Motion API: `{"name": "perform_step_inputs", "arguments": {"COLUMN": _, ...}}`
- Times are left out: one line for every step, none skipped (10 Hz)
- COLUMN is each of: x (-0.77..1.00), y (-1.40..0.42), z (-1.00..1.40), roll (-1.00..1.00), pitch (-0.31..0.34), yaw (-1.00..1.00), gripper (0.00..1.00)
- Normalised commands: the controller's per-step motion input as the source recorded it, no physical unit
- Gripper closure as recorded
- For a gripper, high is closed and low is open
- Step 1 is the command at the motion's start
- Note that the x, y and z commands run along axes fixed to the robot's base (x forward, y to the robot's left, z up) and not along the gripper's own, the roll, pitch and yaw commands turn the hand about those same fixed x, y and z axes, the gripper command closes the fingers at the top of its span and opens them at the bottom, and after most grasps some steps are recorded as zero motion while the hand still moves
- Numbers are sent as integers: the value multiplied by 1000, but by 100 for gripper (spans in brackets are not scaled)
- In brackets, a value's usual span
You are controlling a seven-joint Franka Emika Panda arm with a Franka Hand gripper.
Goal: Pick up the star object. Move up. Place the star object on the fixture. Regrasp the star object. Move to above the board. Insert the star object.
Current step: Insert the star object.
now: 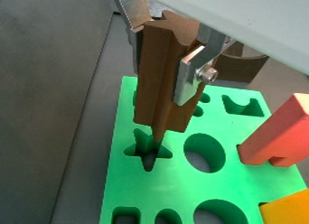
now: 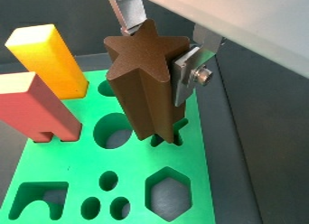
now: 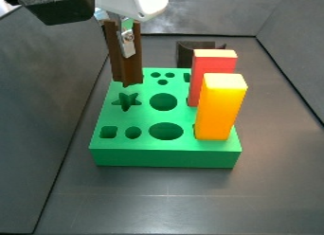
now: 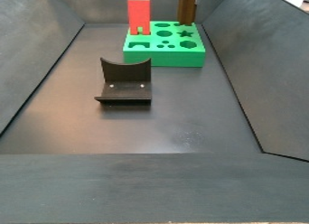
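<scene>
The star object (image 2: 143, 79), a dark-brown peg with a star-shaped end, hangs upright with my gripper (image 2: 152, 56) shut on its upper part. A silver finger (image 2: 186, 76) presses one flank, and the opposite finger (image 1: 135, 13) shows behind it. In a side view the gripper (image 3: 120, 32) holds the star object (image 3: 123, 59) a little above the star hole (image 3: 125, 101) of the green board (image 3: 165, 149). Its lower end stands just over that star hole (image 1: 147, 154). The black fixture (image 4: 123, 83) sits apart on the dark floor, nearer the camera than the board (image 4: 169, 49).
A red block (image 3: 213, 68) and a yellow-orange block (image 3: 222, 106) stand upright in the board, beside the peg's column. The fixture (image 3: 194, 51) shows behind the red block. Grey walls (image 4: 42, 65) enclose the floor on both sides.
</scene>
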Motion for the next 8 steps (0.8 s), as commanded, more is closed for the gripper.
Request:
{"name": "perform_step_inputs", "arguments": {"x": 0, "y": 0, "z": -411, "roll": 223, "pitch": -116, "yaw": 20, "gripper": 100}}
{"name": "perform_step_inputs", "arguments": {"x": 3, "y": -71, "z": -326, "roll": 357, "pitch": -80, "yaw": 0, "gripper": 100}}
{"name": "perform_step_inputs", "arguments": {"x": 0, "y": -54, "z": -309, "roll": 419, "pitch": -60, "yaw": 0, "gripper": 100}}
{"name": "perform_step_inputs", "arguments": {"x": 14, "y": -83, "z": -300, "roll": 413, "pitch": -50, "yaw": 0, "gripper": 100}}
{"name": "perform_step_inputs", "arguments": {"x": 34, "y": -217, "z": -314, "roll": 254, "pitch": -103, "yaw": 0, "gripper": 100}}
{"name": "perform_step_inputs", "arguments": {"x": 0, "y": -100, "z": -103, "roll": 0, "pitch": -107, "yaw": 0, "gripper": 100}}
{"name": "perform_step_inputs", "arguments": {"x": 0, "y": -86, "z": -417, "roll": 239, "pitch": -50, "yaw": 0, "gripper": 100}}
{"name": "perform_step_inputs", "arguments": {"x": 0, "y": -134, "z": -503, "roll": 359, "pitch": -34, "yaw": 0, "gripper": 100}}
